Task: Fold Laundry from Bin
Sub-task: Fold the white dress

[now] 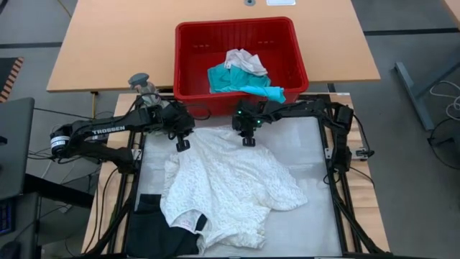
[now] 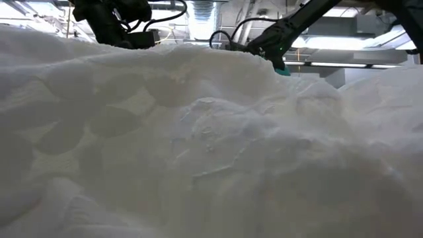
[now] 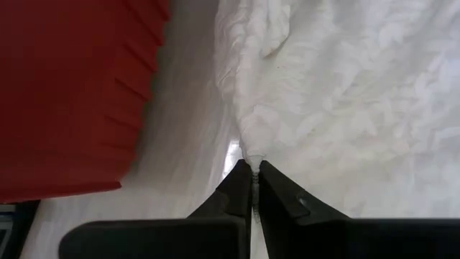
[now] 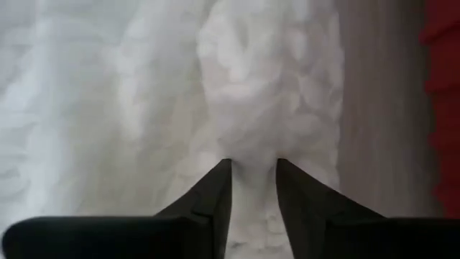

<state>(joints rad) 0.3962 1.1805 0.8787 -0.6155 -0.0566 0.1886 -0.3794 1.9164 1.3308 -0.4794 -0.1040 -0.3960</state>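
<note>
A white lacy garment (image 1: 230, 183) lies spread on the table, one near part over a black garment (image 1: 154, 226) at the near left. My left gripper (image 1: 182, 144) is shut on its far left corner. My right gripper (image 1: 249, 141) is at its far edge, open, fingers pointing down on either side of a raised ridge of the cloth (image 4: 251, 137). The red bin (image 1: 180, 57) stands just beyond both grippers. It holds a teal garment (image 1: 237, 80) and a white one (image 1: 246, 61). In the low view the white cloth (image 2: 211, 145) fills nearly everything. My left gripper pinches a small bunched tip of the white garment's far left corner (image 3: 253, 155) between its two fingers. The fingers slant down from the far left. From the tip the cloth runs in a gathered ridge into the rest, which lies on the table. My right gripper has the cloth ridge (image 4: 251, 176) filling the gap between its fingers; whether the fingers touch it, I cannot tell.
The bin's near wall (image 3: 79, 108) is close beside my left gripper. A small grey knob-topped post (image 1: 144, 85) stands left of the bin. A wooden table (image 1: 108, 43) carries the bin's far part. Bare table surface (image 1: 309, 151) shows right of the white garment.
</note>
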